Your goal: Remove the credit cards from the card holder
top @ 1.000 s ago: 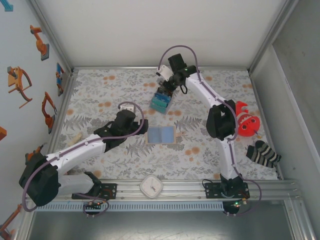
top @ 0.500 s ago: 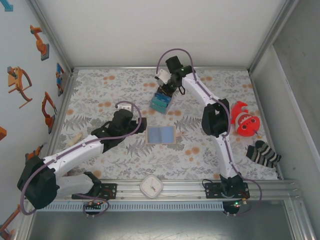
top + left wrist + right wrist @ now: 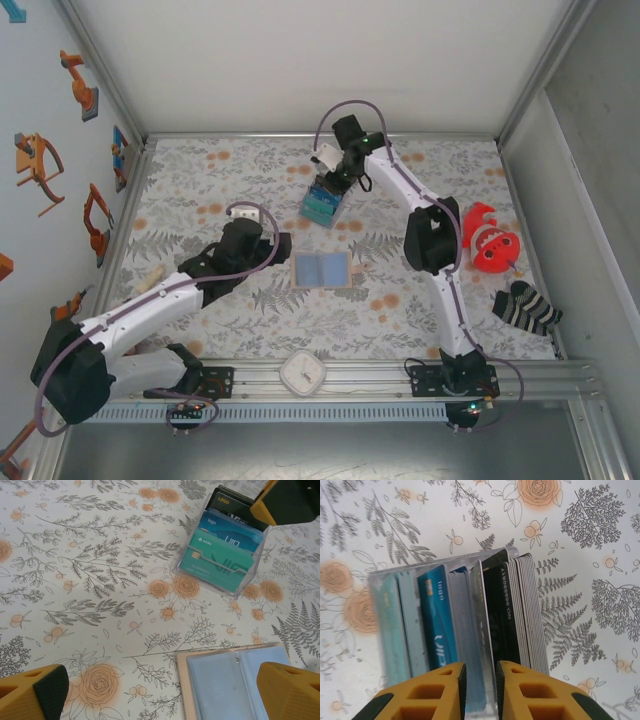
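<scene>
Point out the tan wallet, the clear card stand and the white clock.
tan wallet (image 3: 322, 270): top view, pale blue inner face.
clear card stand (image 3: 210, 576): left wrist view, front lip.
white clock (image 3: 302, 373): top view, middle of dial.

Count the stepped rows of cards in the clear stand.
3: teal row in front, blue row in the middle, black row at the back. Cards stacked behind each front one may be hidden.

Bare tabletop (image 3: 190, 185) is wide open left of and beyond the wallet (image 3: 321, 270), with a narrow free strip between wallet and clear card stand (image 3: 318, 210). Right claw (image 3: 328, 190) hangs over the stand, left claw (image 3: 280, 243) crowds the wallet's left edge. Toy (image 3: 493, 240) and sock (image 3: 528, 308) clutter the right side.
</scene>
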Robot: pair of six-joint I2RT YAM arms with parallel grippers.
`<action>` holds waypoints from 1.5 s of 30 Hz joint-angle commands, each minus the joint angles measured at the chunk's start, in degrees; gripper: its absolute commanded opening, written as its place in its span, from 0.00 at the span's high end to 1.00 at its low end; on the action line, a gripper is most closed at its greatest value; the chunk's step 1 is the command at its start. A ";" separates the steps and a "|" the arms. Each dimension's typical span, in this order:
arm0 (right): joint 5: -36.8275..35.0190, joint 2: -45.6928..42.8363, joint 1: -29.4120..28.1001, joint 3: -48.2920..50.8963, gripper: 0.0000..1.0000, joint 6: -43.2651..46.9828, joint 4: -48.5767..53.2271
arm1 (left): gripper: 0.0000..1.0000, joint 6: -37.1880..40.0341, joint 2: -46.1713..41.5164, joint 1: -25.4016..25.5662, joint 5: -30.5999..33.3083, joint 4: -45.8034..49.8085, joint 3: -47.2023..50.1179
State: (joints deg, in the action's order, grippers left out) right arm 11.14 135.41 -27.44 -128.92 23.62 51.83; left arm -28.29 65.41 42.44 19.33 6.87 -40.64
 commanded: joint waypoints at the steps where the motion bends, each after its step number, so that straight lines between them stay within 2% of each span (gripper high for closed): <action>1: 1.48 -8.45 0.15 3.57 0.75 -4.25 -2.66 | 0.03 -1.35 -1.64 -0.49 1.83 -0.38 1.09; 7: -1.64 -17.35 0.03 13.58 0.73 -12.43 -8.70 | 0.03 -2.50 -2.81 -0.77 2.67 -0.61 1.44; 12: -4.35 -26.06 -0.91 25.21 0.74 -23.13 -13.78 | 0.03 -4.94 -4.18 -1.04 4.97 -0.47 2.26; 17: -10.15 -35.67 -5.40 39.32 0.71 -32.40 -18.21 | 0.03 -8.39 -6.42 -1.44 8.49 -0.44 4.01; 22: -14.00 -39.67 -12.24 47.83 0.68 -38.77 -18.08 | 0.03 -12.83 -9.44 -1.89 13.44 -0.02 6.54; 29: -16.13 -36.75 -21.75 53.80 0.61 -48.53 -20.83 | 0.03 -17.00 -13.21 -2.22 18.43 0.83 9.75; 35: -16.69 -29.50 -27.57 51.14 0.49 -49.40 -20.49 | 0.03 -19.99 -15.09 -2.25 22.13 5.00 10.81; 45: -15.29 -21.99 -29.60 46.32 0.45 -47.80 -19.65 | 0.03 -26.69 -19.77 -2.32 26.40 8.74 14.48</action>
State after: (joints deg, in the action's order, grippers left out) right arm -3.73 112.81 -56.88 -80.27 -24.21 31.68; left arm -51.92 47.03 40.40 43.07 13.39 -27.18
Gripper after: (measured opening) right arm 0.551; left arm 0.968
